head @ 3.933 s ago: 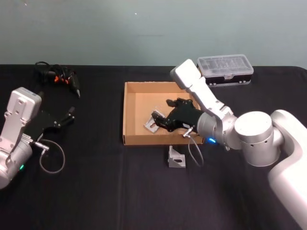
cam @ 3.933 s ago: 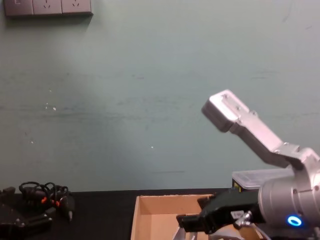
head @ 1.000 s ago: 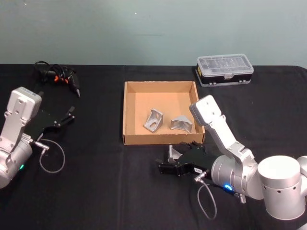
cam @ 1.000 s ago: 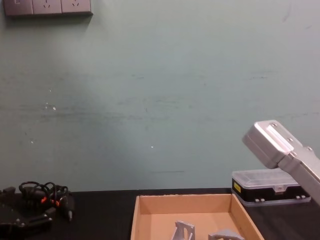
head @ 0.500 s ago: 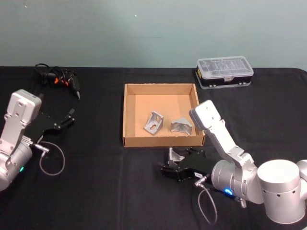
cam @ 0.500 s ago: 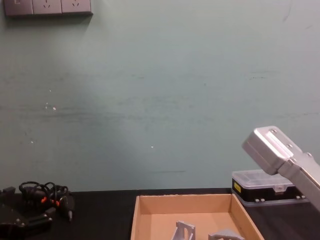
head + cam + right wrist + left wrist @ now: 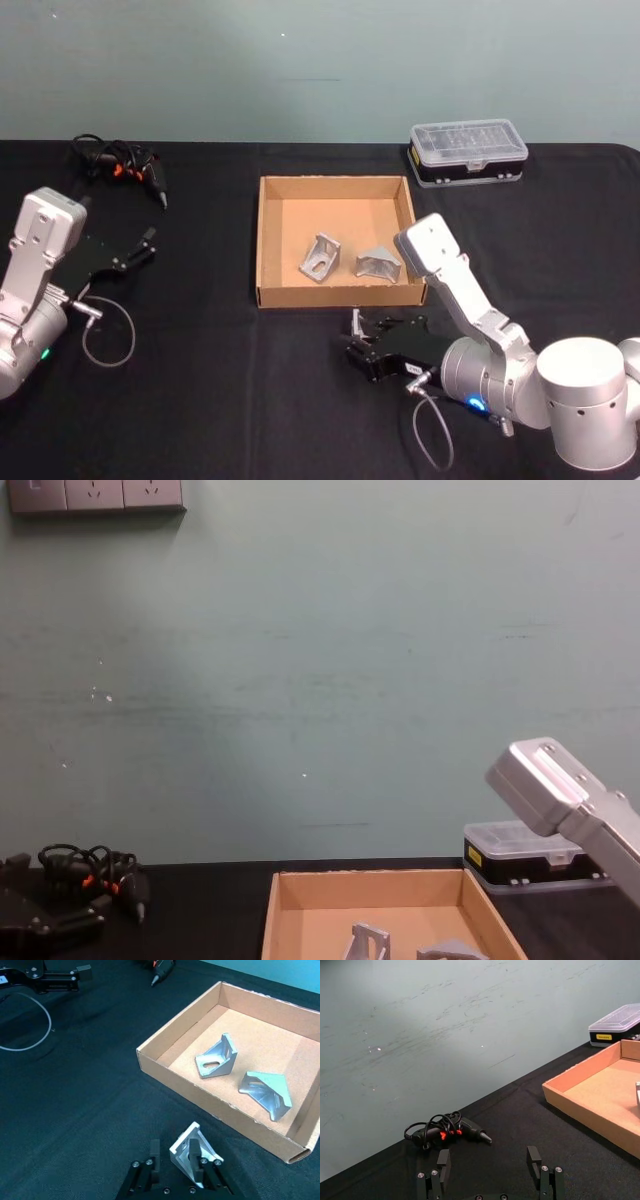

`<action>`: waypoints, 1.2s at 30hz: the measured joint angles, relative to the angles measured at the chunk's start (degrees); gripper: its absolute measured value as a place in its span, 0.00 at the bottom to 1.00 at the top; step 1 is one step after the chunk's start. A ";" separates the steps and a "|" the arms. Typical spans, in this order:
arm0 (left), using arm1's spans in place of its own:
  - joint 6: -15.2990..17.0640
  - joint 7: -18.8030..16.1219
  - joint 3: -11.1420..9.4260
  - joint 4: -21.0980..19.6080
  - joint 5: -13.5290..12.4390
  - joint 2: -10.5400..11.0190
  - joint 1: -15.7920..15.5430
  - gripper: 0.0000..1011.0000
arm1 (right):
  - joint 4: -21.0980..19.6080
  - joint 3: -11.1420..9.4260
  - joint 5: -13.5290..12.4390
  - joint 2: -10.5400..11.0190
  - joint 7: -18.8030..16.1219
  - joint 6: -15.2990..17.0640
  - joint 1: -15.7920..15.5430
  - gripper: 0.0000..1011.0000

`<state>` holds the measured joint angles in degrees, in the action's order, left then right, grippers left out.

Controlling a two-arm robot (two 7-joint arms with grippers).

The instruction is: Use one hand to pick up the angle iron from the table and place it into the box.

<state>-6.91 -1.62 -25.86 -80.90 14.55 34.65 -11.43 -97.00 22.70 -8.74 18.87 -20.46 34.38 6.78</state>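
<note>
Right gripper (image 7: 172, 1166) low centre of wrist frame, fingers spread astride angle iron (image 7: 192, 1152) on table (image 7: 75, 1100). Pinch squarely, lift clear over box (image 7: 165, 1055) wall. Left gripper (image 7: 487, 1170) spread, idle.

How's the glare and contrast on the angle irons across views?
Right wrist view: the angle iron on the table between the right gripper jaws shows a bright top edge, no blowout; the two in the box read cleanly. Head view: black gripper merges into the black table. Chest view: brackets cut off at the frame bottom.

Three angle irons (image 7: 194, 1156) (image 7: 217, 1057) (image 7: 265, 1093), one box (image 7: 175, 1040), one black case (image 7: 467, 152), one glue gun (image 7: 125, 165).
</note>
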 joint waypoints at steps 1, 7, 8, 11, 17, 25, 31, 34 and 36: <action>0.00 0.00 0.00 0.00 0.00 0.00 0.00 0.99 | 0.05 0.01 0.00 0.00 -0.06 -0.06 0.00 0.37; 0.00 0.00 0.00 0.00 0.00 0.00 0.00 0.99 | 0.49 0.06 -0.10 -0.03 -0.28 -0.46 0.02 0.17; 0.00 0.00 0.00 0.00 0.00 0.00 0.00 0.99 | 0.57 0.05 -0.21 -0.05 -0.28 -0.55 0.03 0.15; 0.00 0.00 0.00 0.00 0.00 0.00 0.00 0.99 | 0.63 0.04 -0.27 -0.03 -0.29 -0.69 -0.01 0.12; 0.00 0.00 0.00 0.00 0.00 0.00 0.00 0.99 | 0.60 0.04 -0.41 0.12 -0.27 -0.83 -0.20 0.12; 0.00 0.00 0.00 0.00 0.00 0.00 0.00 0.99 | -1.14 -0.52 -0.72 0.58 -0.21 -0.62 -0.77 0.12; 0.00 0.00 -0.01 0.00 0.00 0.00 0.00 0.99 | -4.52 -1.81 -1.56 1.32 0.05 -0.62 -1.78 0.12; 0.00 0.00 0.00 0.00 0.00 0.00 0.00 0.99 | -6.30 -2.57 -2.16 1.78 0.12 -0.63 -2.45 0.12; 0.00 0.00 -0.01 0.00 0.00 0.00 0.00 0.99 | -7.72 -3.33 -2.74 2.15 0.24 -0.80 -2.98 0.12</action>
<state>-6.91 -1.62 -25.86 -80.90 14.55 34.65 -11.43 -104.73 19.37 -11.47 21.02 -20.22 33.58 3.80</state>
